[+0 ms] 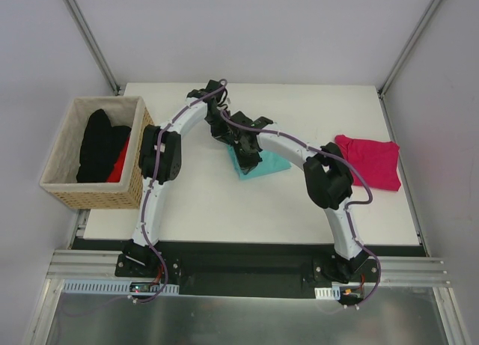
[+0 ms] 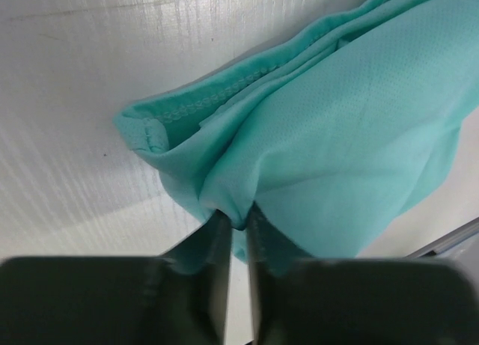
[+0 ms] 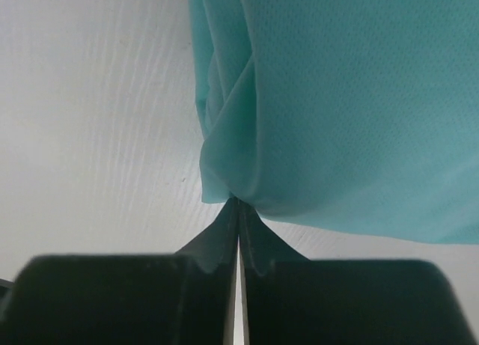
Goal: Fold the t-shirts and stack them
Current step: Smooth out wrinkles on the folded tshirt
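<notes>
Left gripper (image 2: 236, 229) and right gripper (image 3: 238, 214) both pinching soft teal-green cloth t-shirt (image 2: 344, 128) edge. Advice: raise together, holding hem taut.

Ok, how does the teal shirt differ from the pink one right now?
The teal shirt lies in the middle of the table, under the arms; the pink shirt lies near its right edge. Both sets of jaws are shut on the teal shirt's edge; nothing touches the pink shirt. Both are on the white tabletop, outside the basket.
</notes>
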Robot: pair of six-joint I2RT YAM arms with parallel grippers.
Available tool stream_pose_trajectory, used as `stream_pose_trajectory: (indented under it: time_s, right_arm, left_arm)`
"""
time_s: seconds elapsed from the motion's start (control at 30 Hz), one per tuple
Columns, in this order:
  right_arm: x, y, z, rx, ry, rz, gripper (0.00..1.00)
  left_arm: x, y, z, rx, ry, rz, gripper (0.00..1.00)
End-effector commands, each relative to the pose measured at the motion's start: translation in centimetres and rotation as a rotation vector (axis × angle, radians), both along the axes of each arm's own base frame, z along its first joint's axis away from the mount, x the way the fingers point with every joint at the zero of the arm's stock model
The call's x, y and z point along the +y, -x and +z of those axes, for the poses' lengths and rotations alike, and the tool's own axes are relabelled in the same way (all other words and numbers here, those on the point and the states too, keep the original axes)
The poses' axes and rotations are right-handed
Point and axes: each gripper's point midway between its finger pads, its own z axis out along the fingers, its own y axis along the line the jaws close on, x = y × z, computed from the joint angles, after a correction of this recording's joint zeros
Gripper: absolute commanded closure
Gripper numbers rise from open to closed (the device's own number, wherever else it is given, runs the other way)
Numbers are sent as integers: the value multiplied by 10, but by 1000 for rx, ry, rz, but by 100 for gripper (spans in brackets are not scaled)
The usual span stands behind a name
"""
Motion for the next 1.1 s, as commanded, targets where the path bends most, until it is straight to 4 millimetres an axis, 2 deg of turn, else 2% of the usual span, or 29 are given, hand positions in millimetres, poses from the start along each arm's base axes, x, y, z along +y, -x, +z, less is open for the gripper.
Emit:
stream_pose_trajectory:
  time_s: [0.0, 0.37, 0.67, 0.7, 0.8, 1.07]
  right_arm:
    - [-6, 8, 0, 36, 30, -15, 99]
    - [-4, 7, 6, 25, 12, -22, 99]
    - [-11, 20, 5, 26, 13, -25, 99]
    - [-11, 21, 5, 28, 16, -24, 95]
    - [-15, 17, 10, -2, 40, -19, 74]
    - [-14, 8, 38, -92, 99, 27, 71]
  left_arm:
    - [-2, -7, 4, -6, 33, 3, 100]
    - [-1, -12, 13, -28, 44, 8, 100]
    - [-1, -15, 19, -43, 49, 9, 100]
    - [-1, -14, 18, -42, 49, 9, 100]
    - [0, -13, 19, -40, 47, 11, 100]
    - [-2, -13, 20, -36, 54, 13, 100]
